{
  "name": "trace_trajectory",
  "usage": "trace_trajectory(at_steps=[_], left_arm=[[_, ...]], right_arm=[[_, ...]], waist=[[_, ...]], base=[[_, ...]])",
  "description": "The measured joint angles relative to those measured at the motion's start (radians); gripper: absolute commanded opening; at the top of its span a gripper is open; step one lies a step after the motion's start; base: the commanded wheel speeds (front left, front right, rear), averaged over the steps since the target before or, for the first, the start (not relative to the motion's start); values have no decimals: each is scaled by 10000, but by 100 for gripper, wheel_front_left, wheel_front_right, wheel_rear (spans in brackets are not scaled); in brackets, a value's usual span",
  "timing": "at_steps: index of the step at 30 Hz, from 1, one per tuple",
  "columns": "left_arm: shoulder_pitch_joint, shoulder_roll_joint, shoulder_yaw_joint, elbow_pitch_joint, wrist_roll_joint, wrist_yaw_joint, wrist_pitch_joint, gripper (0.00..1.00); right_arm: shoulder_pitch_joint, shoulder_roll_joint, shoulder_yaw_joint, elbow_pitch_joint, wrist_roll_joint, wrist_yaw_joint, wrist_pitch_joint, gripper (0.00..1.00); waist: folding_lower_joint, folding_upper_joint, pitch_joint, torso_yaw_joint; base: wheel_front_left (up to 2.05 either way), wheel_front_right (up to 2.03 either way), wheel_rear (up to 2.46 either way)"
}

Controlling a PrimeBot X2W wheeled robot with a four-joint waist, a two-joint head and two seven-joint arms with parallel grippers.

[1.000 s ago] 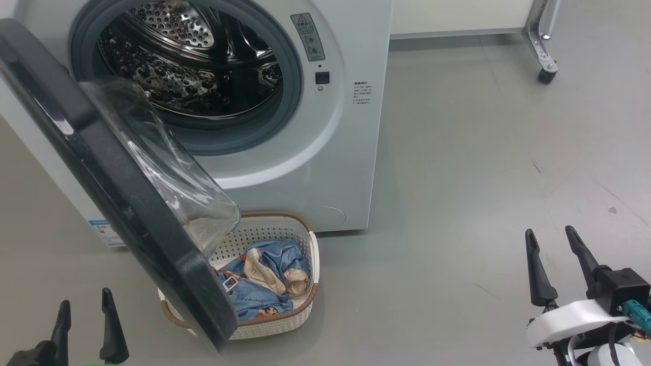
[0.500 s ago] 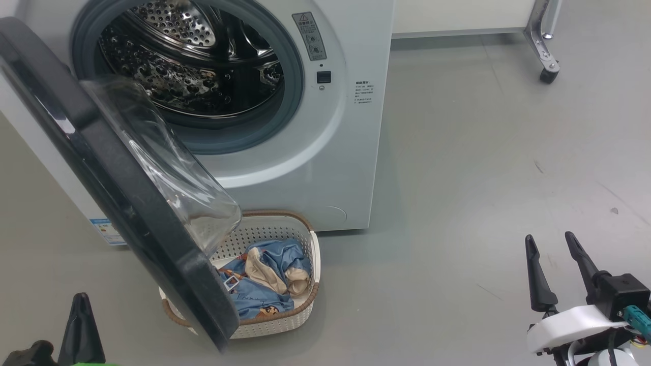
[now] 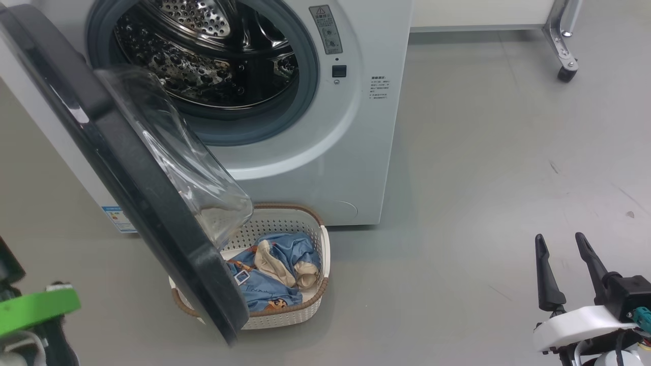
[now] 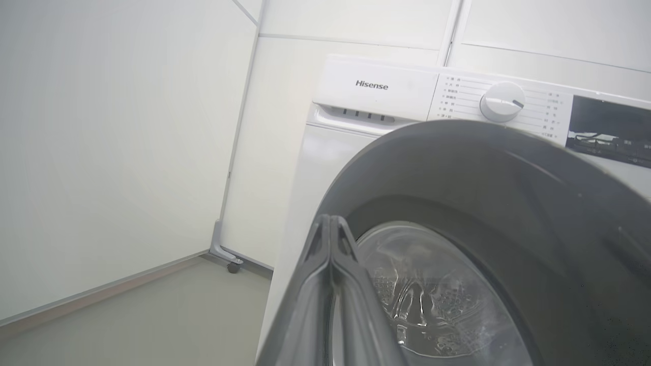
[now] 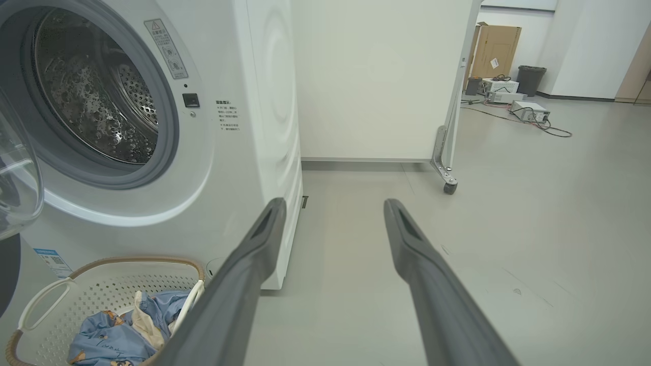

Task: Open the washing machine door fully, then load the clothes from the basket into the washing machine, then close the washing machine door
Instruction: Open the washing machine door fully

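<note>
- My left hand has its two fingers pressed flat together and holds nothing. In the left wrist view they point at the outer face of the washing machine door, near its left rim.
- In the head view the door slants from upper left to bottom centre, only part open. Its lower edge covers the left end of the basket, which sits on the floor against the washing machine.
- The clothes lie bundled in the basket.
- My right hand, at lower right, is spread wide and empty. The basket is well apart from it, to its left.
- The left hand is nearer the door, so I judge the swing is its job.
- I can read "Hisense" left of the dial. The warning sticker and blue label are too small to read.
</note>
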Motion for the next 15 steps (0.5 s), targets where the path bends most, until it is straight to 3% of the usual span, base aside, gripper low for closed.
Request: trace_trajectory(at_steps=[8, 15], left_arm=[[-642, 4, -963, -2660, 332, -347, -58, 0], [-461, 33, -3971, -3505, -198, -757, 31, 0]], right_arm=[[-12, 215, 58, 19, -155, 203, 0, 100], [-10, 278, -35, 113, -251, 290, 0, 100]], waist=[[0, 0, 53, 280], [0, 0, -47, 425]], base=[[0, 0, 0], [0, 0, 0]])
